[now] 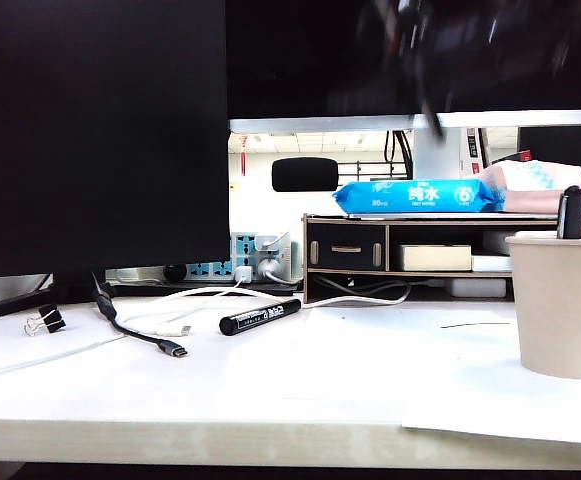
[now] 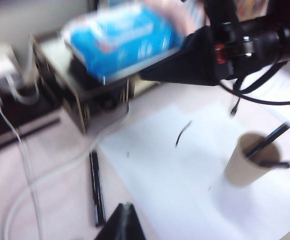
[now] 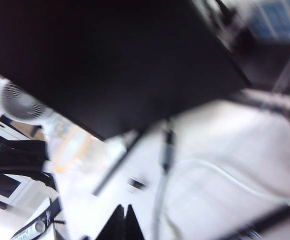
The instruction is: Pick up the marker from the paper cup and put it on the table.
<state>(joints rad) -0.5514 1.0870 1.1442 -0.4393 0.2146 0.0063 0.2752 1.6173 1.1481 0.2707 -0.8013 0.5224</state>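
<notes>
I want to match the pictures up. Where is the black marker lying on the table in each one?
Exterior view: the marker lies on the table, left of the paper cup.
Left wrist view: it lies beside the white paper sheet.
Right wrist view: only a blurred dark bar at one edge, maybe it; I cannot tell.
Shared landmark: the white cable.

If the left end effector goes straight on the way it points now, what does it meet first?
Probably the shelf with the blue wipes pack ahead of the left end effector, at the back of the table; blur leaves depth unclear.
</notes>
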